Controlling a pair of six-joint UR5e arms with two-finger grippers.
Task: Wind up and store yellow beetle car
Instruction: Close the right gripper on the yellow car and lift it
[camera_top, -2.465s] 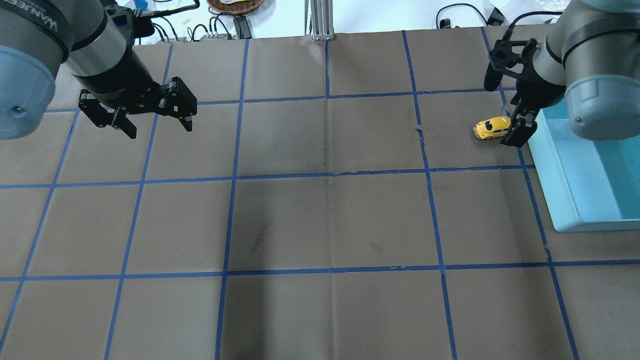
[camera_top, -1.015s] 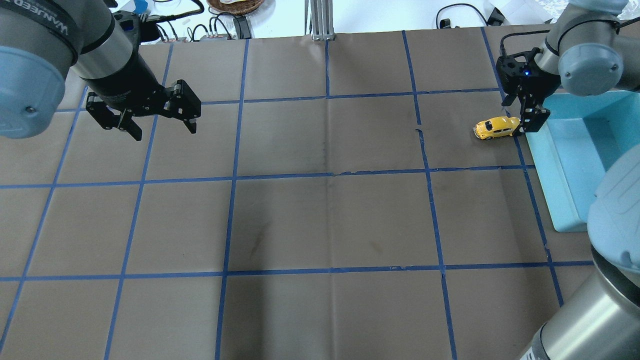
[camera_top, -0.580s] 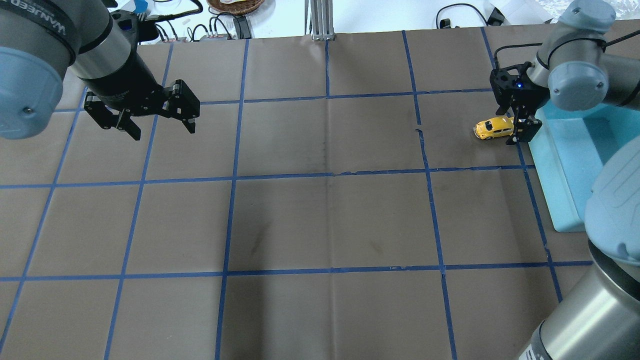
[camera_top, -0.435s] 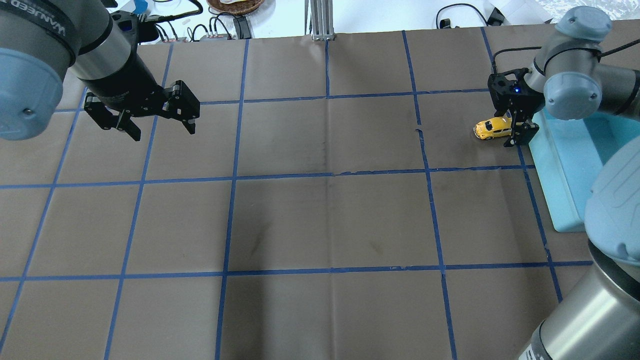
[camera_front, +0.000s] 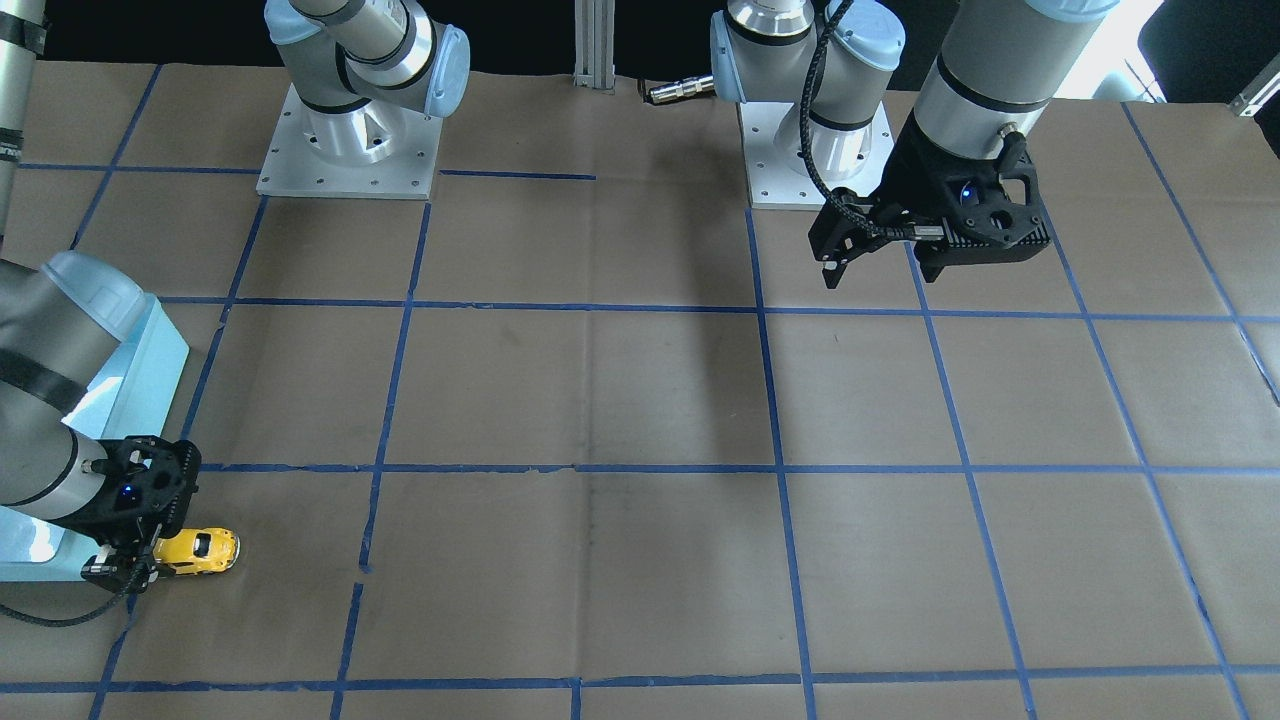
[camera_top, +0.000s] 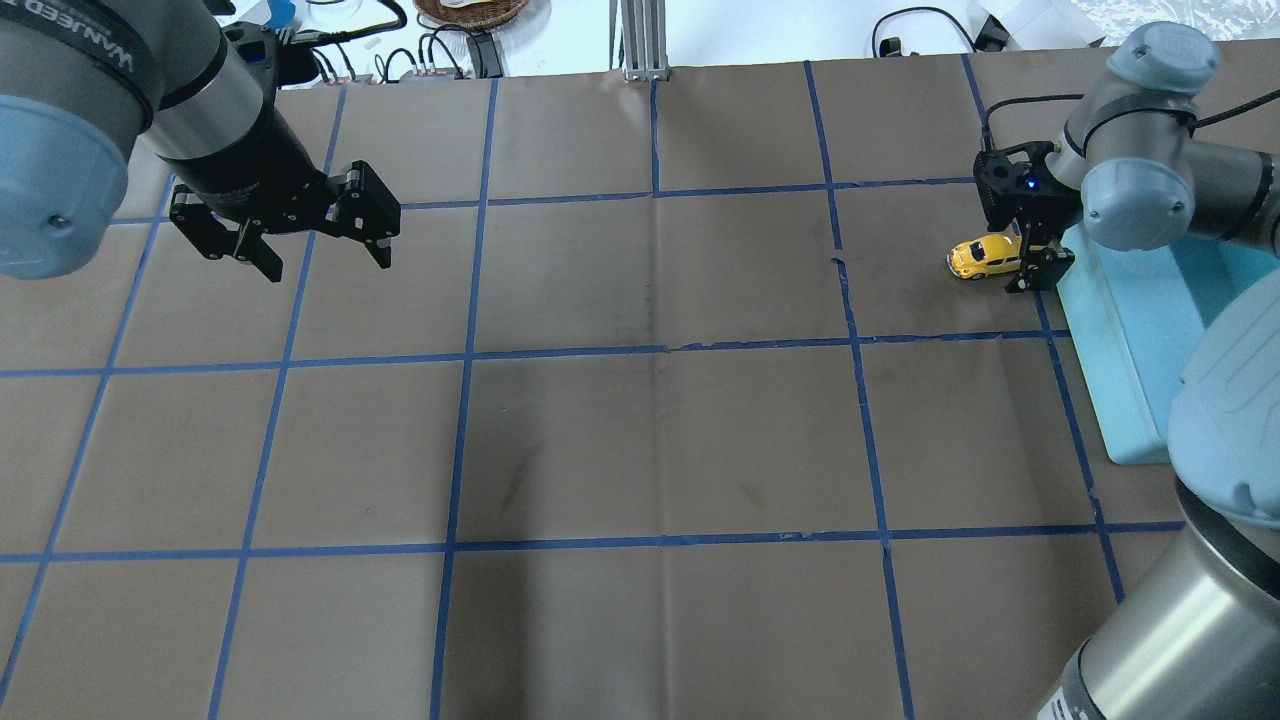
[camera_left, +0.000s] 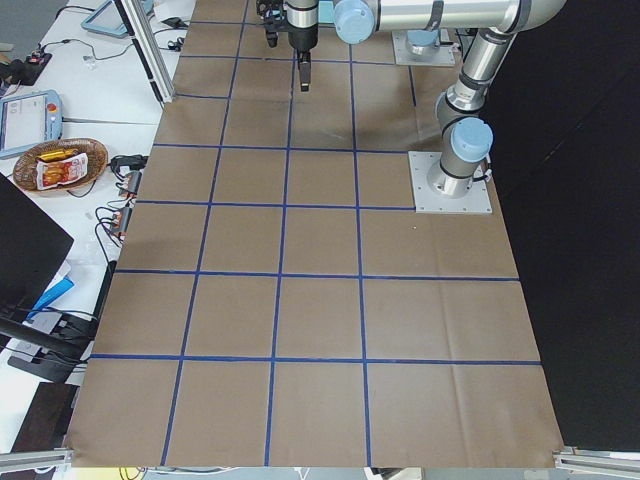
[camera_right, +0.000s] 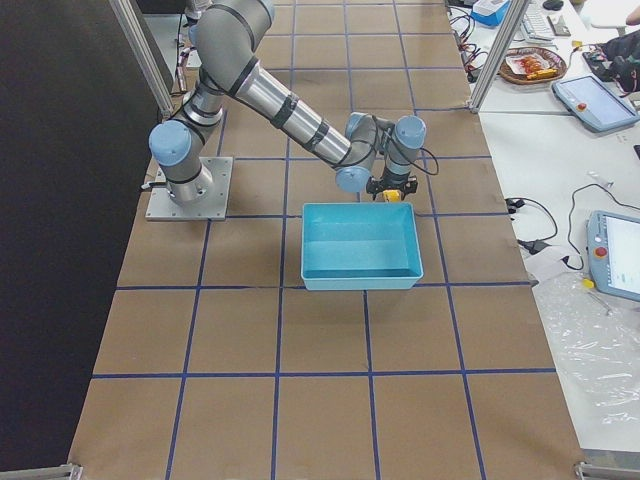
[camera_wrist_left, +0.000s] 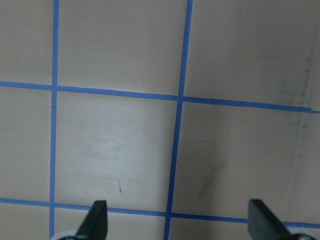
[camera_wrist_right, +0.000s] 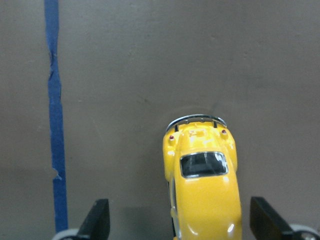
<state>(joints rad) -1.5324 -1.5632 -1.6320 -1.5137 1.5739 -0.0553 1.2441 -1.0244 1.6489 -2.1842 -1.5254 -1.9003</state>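
Note:
The yellow beetle car (camera_top: 983, 257) stands on the brown paper at the far right, just left of the light blue bin (camera_top: 1110, 350). My right gripper (camera_top: 1027, 256) is open and low over the car's bin-side end. In the right wrist view the car (camera_wrist_right: 202, 180) lies between the two fingertips (camera_wrist_right: 97, 217), off-centre toward the right one, with gaps on both sides. In the front-facing view the car (camera_front: 200, 551) pokes out from the right gripper (camera_front: 135, 555). My left gripper (camera_top: 325, 262) is open and empty above the far left of the table.
The blue bin (camera_right: 360, 283) is empty and sits against the right arm's wrist. Blue tape lines grid the brown paper. The left wrist view shows only paper and tape between the left gripper's fingertips (camera_wrist_left: 97, 220). Cables and a basket lie beyond the table's far edge.
My right arm has swung and turned its wrist, and the open gripper has come down around the car's end. The car has not moved. The left gripper has barely shifted.

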